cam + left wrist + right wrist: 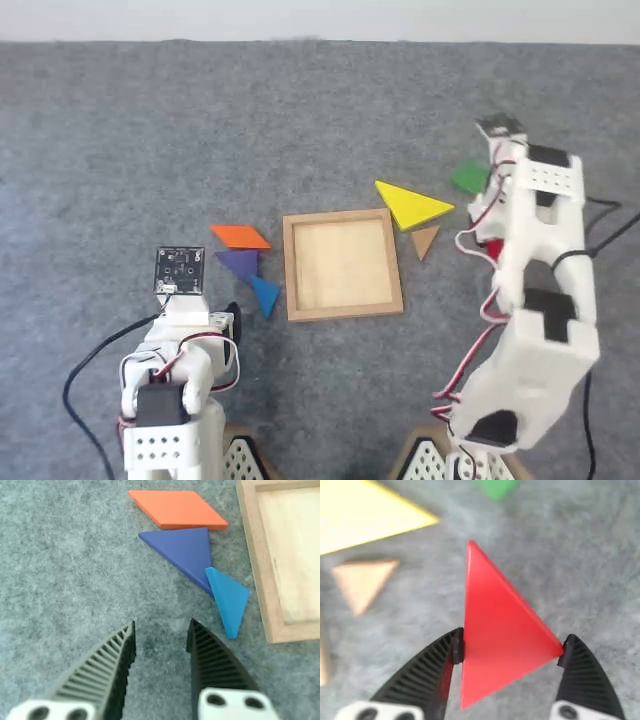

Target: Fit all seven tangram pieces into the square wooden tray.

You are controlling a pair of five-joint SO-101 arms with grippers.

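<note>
**Red triangle [500, 635] is sitting in my right end effector [512, 646]**

Both fingers are pressing on its edges, one on each side, so this end effector is closed around the piece. I am holding it on the right side of the square wooden tray [343, 305]. Near it, the yellow triangle [410, 205], the small wood-coloured triangle [425, 240] and the green piece [468, 177] are lying on the grey table [120, 150].

My left end effector [161, 625] is standing partly open, with only the table between its fingers. Just ahead of it, the blue triangle [227, 600] is touching the purple triangle [187, 552]. The orange parallelogram [177, 509] is lying just beside the purple one. These three are lying at the left of the tray, outside its rim.
</note>
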